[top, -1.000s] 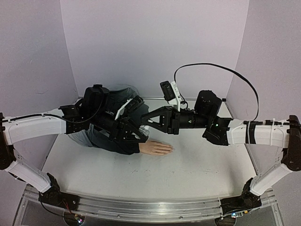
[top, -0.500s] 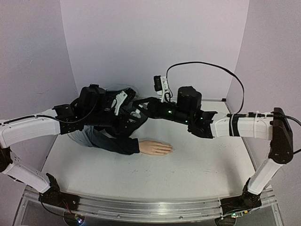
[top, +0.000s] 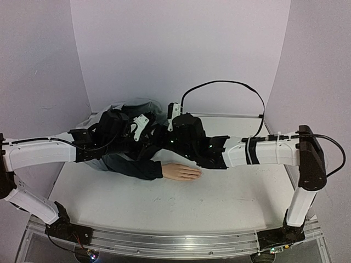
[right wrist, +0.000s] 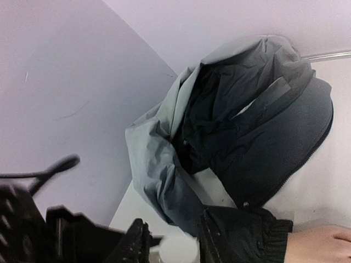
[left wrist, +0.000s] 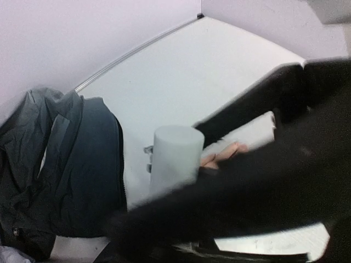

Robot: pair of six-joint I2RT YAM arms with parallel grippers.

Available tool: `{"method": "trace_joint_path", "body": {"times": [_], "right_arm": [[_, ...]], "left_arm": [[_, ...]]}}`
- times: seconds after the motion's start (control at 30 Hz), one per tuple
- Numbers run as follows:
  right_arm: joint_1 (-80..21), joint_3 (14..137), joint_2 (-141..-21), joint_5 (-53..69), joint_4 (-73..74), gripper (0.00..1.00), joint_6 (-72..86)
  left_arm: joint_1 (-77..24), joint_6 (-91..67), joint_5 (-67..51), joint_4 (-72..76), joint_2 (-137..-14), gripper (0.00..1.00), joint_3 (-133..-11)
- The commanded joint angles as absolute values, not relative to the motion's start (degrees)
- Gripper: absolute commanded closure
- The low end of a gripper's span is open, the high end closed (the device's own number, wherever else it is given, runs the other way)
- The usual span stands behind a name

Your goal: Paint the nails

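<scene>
The pale mannequin hand lies flat on the table, its dark navy-and-grey sleeve running left. Its nails are too small to make out. My left gripper hovers over the sleeve, holding a small white bottle upright; a blurred black arm hides its jaws in the left wrist view. My right gripper has reached across to it. In the right wrist view the white bottle top sits between the right gripper's spread fingers. The hand also shows there.
The bunched jacket lies at the back left against the wall, also seen in the right wrist view. Both arms cross above the sleeve and cover part of it. The purple walls close off the back and sides.
My right arm has swung left and lower, bringing its gripper onto the left gripper and bottle. The left gripper has shifted slightly back and down. The hand has not moved.
</scene>
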State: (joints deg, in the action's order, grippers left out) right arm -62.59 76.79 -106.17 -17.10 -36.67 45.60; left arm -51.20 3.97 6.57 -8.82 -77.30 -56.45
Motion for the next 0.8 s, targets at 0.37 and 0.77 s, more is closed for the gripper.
{"method": "trace_joint_path", "body": {"times": [0.37,0.77], "right_arm": [[-59.59,62.98,-80.27,0.03,-31.29,0.06,24.46],[-53.10,56.67,-79.82,42.31,-43.54,0.12,18.93]], "left_arm": [[-46.38,-8.48,-24.43,-2.29,-71.19,1.00,-53.02],[-46.21,-9.43,-65.28,-2.02,-77.37,1.00,-61.09]]}}
